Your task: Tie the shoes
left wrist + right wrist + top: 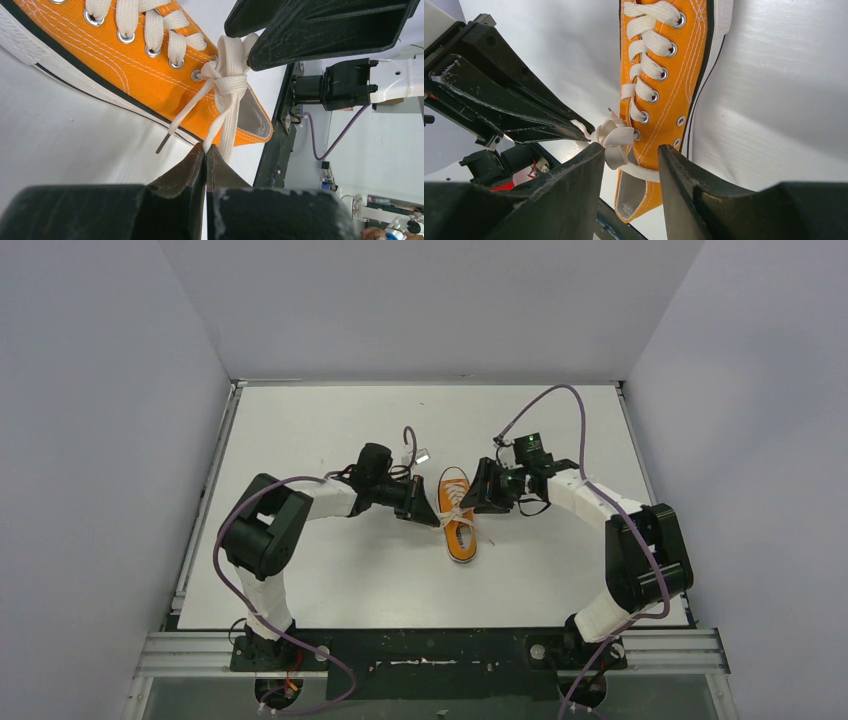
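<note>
The orange sneaker (461,536) lies mid-table, toe toward the far wall. Its white laces meet in a knot (227,80) at the top eyelets, also seen in the right wrist view (613,136). My left gripper (206,148) is shut on a lace strand that runs down from the knot; it sits just left of the shoe (424,510). A loose lace tip (163,145) hangs beside it. My right gripper (630,154) is open just right of the shoe (478,502), jaws either side of the heel opening, and a lace strand (644,172) spans the gap.
A small pale object (423,453) lies by a purple cable loop (408,440) behind the left gripper. The white table (320,570) ends at a metal rail on the left (205,500) and the base rail (430,650) in front. Grey walls stand all round.
</note>
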Action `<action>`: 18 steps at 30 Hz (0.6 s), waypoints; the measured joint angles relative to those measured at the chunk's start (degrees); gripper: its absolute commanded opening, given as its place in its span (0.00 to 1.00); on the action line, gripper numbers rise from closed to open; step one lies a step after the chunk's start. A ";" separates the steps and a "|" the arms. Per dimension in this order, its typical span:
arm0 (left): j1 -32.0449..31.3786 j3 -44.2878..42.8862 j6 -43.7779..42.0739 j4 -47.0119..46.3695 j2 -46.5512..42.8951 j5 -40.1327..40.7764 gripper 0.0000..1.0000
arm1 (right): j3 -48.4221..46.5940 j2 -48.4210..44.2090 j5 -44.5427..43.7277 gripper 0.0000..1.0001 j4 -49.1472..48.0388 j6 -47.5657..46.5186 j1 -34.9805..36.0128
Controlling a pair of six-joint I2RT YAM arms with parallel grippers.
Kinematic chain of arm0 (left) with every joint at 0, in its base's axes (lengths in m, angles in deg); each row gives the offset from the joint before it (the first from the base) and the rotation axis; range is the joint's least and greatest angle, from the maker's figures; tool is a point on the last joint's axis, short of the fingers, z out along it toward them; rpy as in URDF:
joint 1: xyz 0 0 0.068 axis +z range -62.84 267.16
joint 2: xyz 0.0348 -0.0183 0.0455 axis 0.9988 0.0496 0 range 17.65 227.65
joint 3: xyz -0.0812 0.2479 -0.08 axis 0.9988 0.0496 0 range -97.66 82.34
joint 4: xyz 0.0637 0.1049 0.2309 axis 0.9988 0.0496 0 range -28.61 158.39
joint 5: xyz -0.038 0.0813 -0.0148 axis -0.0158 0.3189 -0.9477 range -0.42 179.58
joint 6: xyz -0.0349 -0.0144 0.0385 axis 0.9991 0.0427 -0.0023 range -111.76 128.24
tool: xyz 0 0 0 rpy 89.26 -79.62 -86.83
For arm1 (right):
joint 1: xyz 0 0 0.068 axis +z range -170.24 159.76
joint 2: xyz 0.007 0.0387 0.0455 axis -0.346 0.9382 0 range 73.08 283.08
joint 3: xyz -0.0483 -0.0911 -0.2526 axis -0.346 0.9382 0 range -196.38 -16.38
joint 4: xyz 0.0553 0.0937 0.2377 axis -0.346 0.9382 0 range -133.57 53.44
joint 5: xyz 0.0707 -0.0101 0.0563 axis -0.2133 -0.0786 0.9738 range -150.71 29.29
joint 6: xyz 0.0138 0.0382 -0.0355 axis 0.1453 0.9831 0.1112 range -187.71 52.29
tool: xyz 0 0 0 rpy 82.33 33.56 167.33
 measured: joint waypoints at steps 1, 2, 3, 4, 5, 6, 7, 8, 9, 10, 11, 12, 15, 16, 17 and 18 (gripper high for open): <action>0.00 -0.09 0.00 0.00 0.04 0.02 0.00 | 0.13 0.00 0.11 0.44 -0.09 0.02 0.00; 0.00 -0.11 0.00 0.00 0.04 0.00 0.00 | 0.17 0.00 0.22 0.43 -0.09 0.04 0.00; 0.00 -0.11 0.00 0.00 0.04 0.00 0.00 | 0.17 0.00 0.35 0.42 -0.15 0.04 0.00; 0.00 -0.13 0.00 0.00 0.04 0.00 0.00 | 0.17 0.00 0.46 0.41 -0.28 0.09 0.00; 0.00 -0.13 0.00 0.00 0.04 0.00 0.00 | 0.17 0.00 0.55 0.39 -0.50 0.15 0.00; 0.00 -0.15 0.00 0.00 0.04 0.00 0.00 | 0.17 0.00 0.55 0.36 -0.70 0.22 0.00; 0.00 -0.17 0.00 0.00 0.04 0.00 0.00 | 0.17 0.00 0.52 0.32 -0.81 0.24 0.00; 0.00 -0.17 0.00 0.00 0.04 0.00 0.00 | 0.15 0.00 0.52 0.27 -0.90 0.22 0.00; 0.00 -0.17 -0.02 0.00 0.04 0.00 0.00 | 0.11 0.02 0.52 0.22 -0.94 0.13 0.00; 0.00 -0.17 -0.02 0.00 0.04 0.00 0.00 | -0.02 0.04 0.55 0.18 -0.92 0.17 0.00; 0.00 -0.17 -0.02 0.00 0.04 0.00 0.00 | -0.22 0.09 0.55 0.13 -0.92 0.07 0.00; 0.00 -0.17 -0.02 0.00 0.04 0.00 0.00 | -0.55 0.20 0.59 0.08 -0.90 0.04 0.00; 0.00 -0.17 0.00 0.00 0.04 0.00 0.00 | -1.31 0.31 0.61 0.00 -0.98 0.04 0.00; -0.04 -0.17 -0.02 0.02 0.04 0.02 0.00 | -1.49 0.31 0.63 0.00 -0.98 0.11 0.00; -0.13 -0.17 -0.09 0.11 0.04 0.02 0.00 | -1.62 0.31 0.63 0.00 -0.98 0.22 0.00; -0.15 -0.17 -0.20 0.31 0.04 0.13 0.00 | -1.68 0.31 0.72 0.00 -1.01 0.26 0.00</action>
